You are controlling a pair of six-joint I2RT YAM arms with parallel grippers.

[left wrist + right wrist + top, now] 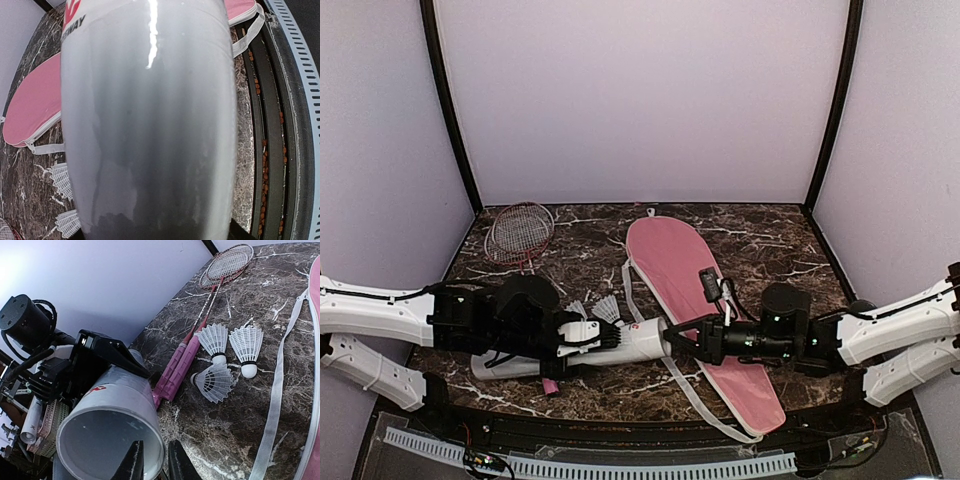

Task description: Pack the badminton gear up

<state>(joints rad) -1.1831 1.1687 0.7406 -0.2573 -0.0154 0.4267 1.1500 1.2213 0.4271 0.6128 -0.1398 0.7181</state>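
The white tube [638,344] lies crosswise near the desk's [760,235] front edge, with the left gripper [582,335] clamped around its middle and the right gripper [154,444] poised at the rim of its open end. Three shuttlecocks [220,365] rest just behind the tube. The racket handles lie right beside them, with the racket heads farther back-left, and the pink bag [670,265] lies to the tube's right.

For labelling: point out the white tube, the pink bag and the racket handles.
white tube [122,390]: right wrist view, outer wall near open mouth.
pink bag [670,265]: top view, middle of its wide end.
racket handles [175,369]: right wrist view, pink grip.
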